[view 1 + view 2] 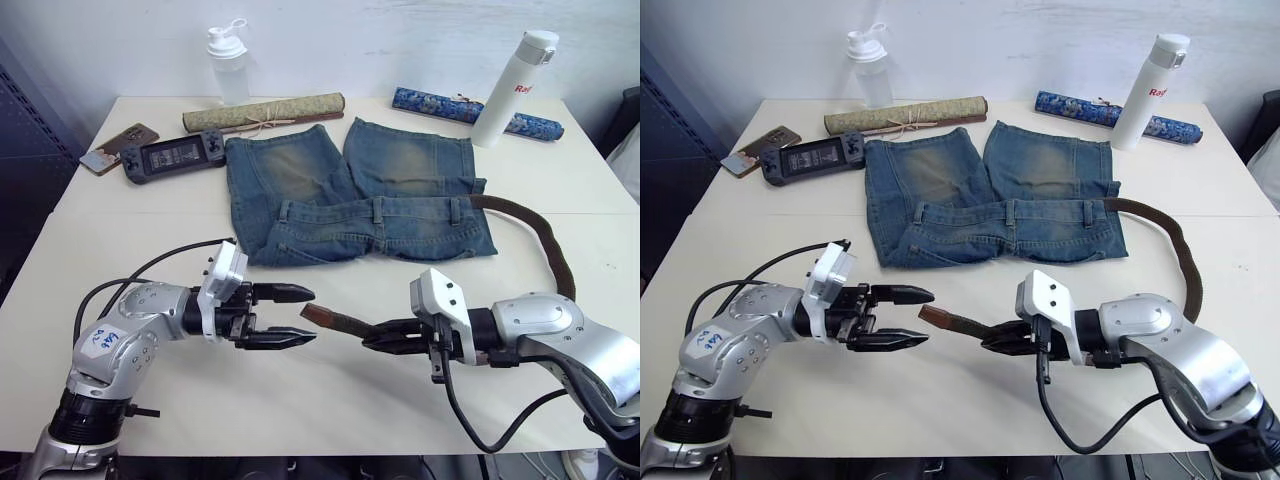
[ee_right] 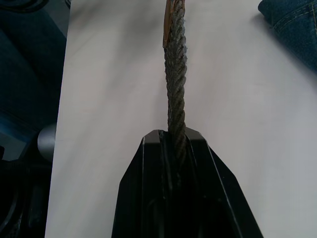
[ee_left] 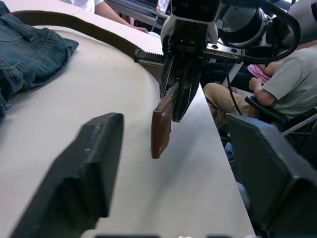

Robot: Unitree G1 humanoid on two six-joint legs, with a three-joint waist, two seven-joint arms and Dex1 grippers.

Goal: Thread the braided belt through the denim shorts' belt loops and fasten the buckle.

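- Two grippers are seen over the near part of a white table [image 1: 120,215], its bare surface spread beneath and between them.
- Beyond both grippers, the denim shorts [image 1: 360,195] are laid flat, legs pointing away, with the waistband nearest the grippers; belt loops [image 1: 378,210] are seen upright across the waistband.
- From the shorts' waistband on the right gripper's side, the braided belt [image 1: 548,240] is curved out over the table and led back to the right gripper.
- The right gripper [image 1: 388,335] is closed on the belt near its end; in the right wrist view the braid [image 2: 176,99] is clamped between the two fingers, and the tan leather tip [image 1: 325,318] is held out past them, off the table.
- The left gripper [image 1: 290,316] is held with fingers parted, nothing between them, just beside the leather tip but apart from it.
- Behind the shorts, well apart from both grippers, a rolled olive mat [image 1: 265,113] and a rolled blue patterned mat [image 1: 440,102] are laid.
- A white bottle [image 1: 510,88] is stood upright beside the blue mat; its contents cannot be told.
- A clear shaker bottle [image 1: 228,65] is stood behind the olive mat; whether anything is in it cannot be told.
- Far beyond the left gripper, a dark handheld console [image 1: 172,157] and a phone [image 1: 118,147] are laid.
- A seated person [image 3: 282,84] is seen past the table edge in the left wrist view.
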